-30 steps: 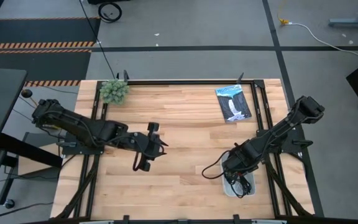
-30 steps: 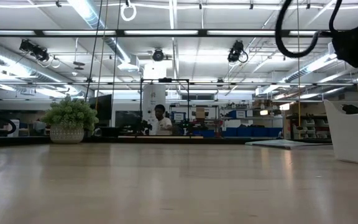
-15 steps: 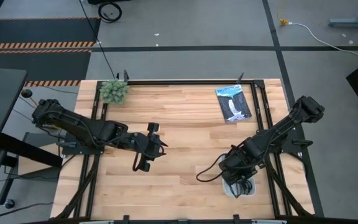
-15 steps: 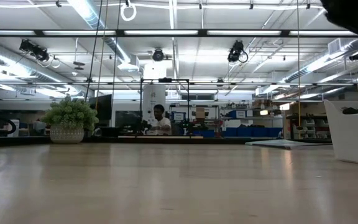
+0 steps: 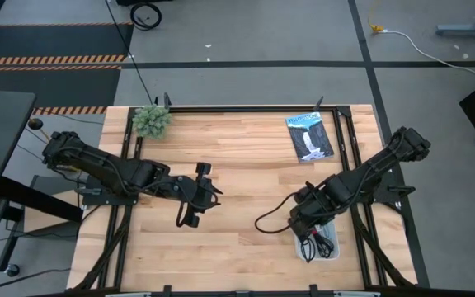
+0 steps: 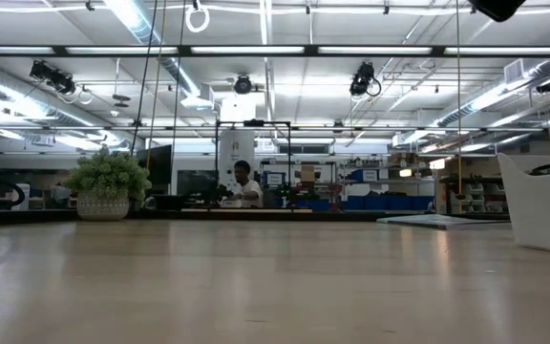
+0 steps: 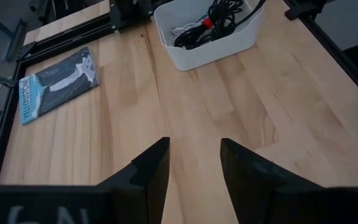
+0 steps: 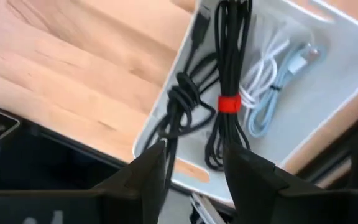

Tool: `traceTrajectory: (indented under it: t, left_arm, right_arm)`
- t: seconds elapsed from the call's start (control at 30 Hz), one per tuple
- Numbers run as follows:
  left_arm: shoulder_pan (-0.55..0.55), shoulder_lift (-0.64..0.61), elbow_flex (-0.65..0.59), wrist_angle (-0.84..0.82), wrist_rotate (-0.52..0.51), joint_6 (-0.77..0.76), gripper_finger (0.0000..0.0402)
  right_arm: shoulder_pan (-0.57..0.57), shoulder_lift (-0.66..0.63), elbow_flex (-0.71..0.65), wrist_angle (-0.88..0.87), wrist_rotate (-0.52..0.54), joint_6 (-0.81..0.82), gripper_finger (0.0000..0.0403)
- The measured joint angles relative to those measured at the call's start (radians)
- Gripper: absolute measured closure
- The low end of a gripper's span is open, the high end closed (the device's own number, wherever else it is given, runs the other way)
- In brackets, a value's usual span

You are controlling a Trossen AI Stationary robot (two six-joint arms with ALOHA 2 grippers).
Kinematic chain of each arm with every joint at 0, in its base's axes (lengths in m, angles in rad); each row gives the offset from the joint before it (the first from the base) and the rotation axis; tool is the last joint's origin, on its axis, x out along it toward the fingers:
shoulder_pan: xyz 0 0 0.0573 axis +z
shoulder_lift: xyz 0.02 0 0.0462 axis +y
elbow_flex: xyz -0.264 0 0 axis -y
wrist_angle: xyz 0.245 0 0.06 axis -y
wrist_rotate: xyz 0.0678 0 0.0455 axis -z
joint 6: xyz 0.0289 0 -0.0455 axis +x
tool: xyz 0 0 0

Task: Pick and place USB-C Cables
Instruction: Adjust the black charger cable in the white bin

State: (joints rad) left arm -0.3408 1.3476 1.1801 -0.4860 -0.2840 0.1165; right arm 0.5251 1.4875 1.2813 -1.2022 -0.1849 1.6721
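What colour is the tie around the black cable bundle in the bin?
Red tie; clearest in the right wrist view.

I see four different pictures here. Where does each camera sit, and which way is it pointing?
High view: above the table, looking straight down; both arms show.
Low view: at table-top height, looking level across the wood into the room; plant and bin show.
Left wrist view: on the left arm, looking past the open left gripper toward the packet and bin.
Right wrist view: on the right arm, looking past the open right gripper at the cables in the bin.
Shared: both wrist views show the bin of cables.
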Motion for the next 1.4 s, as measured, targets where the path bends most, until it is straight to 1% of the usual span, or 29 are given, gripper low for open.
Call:
traceTrajectory:
  t: [0.13, 0.23, 0.33, 0.53, 0.63, 0.77, 0.9, 1.1, 1.23, 1.4]
  left_arm:
    - [0.000, 0.000, 0.000, 0.000, 0.000, 0.000, 0.0251]
    - [0.000, 0.000, 0.000, -0.001, 0.000, 0.000, 0.0251]
    - [0.000, 0.000, 0.000, -0.006, 0.000, 0.000, 0.0251]
    - [0.000, 0.000, 0.000, -0.006, 0.000, 0.000, 0.0251]
    - [0.000, 0.000, 0.000, -0.006, 0.000, -0.001, 0.0251]
    - [0.000, 0.000, 0.000, -0.008, 0.000, -0.001, 0.0251]
    - [0.000, 0.000, 0.000, -0.015, 0.000, -0.001, 0.0251]
    - [0.000, 0.000, 0.000, -0.015, 0.000, -0.002, 0.0251]
    - [0.000, 0.000, 0.000, -0.016, 0.000, -0.002, 0.0251]
    - [0.000, 0.000, 0.000, -0.017, 0.000, -0.003, 0.0251]
  right_arm:
    - [0.004, -0.001, -0.016, 0.046, 0.046, 0.002, 0.0237]
    - [0.020, 0.025, -0.030, 0.077, 0.027, 0.003, 0.0237]
    - [0.027, 0.063, -0.030, 0.087, -0.030, 0.001, 0.0237]
    - [0.023, 0.119, -0.031, 0.123, -0.195, -0.020, 0.0231]
    - [0.021, 0.132, -0.031, 0.139, -0.241, -0.026, 0.0230]
    - [0.021, 0.144, -0.031, 0.138, -0.237, -0.039, 0.0233]
    - [0.026, 0.174, -0.031, 0.128, -0.260, -0.060, 0.0245]
    - [0.029, 0.188, -0.032, 0.118, -0.268, -0.082, 0.0292]
    - [0.034, 0.189, -0.032, 0.104, -0.237, -0.083, 0.0319]
    - [0.050, 0.189, -0.032, -0.019, -0.233, -0.110, 0.0320]
